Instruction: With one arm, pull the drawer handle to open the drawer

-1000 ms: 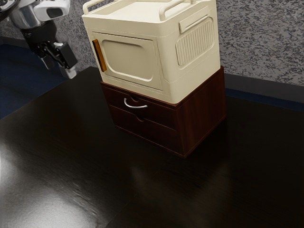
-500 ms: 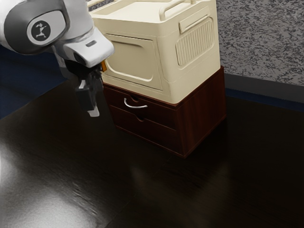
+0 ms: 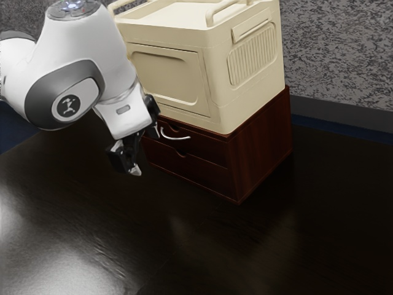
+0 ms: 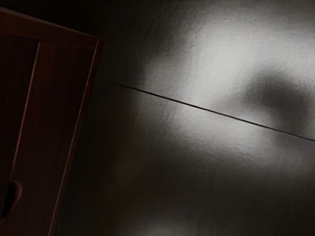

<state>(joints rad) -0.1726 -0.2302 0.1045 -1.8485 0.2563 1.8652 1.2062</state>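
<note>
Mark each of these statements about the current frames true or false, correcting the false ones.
1. The cream cabinet sits on top of the dark red drawer unit. True.
2. The curved metal handle is on the lower drawer. False: it is on the upper drawer.
3. The gripper is closed around the handle. False: the gripper is open, its fingers apart and not holding the handle.
4. A thin dark line crosses the table in the wrist view. True.
5. The upper drawer is pulled far out. False: it is shut, in line with the unit's front.
</note>
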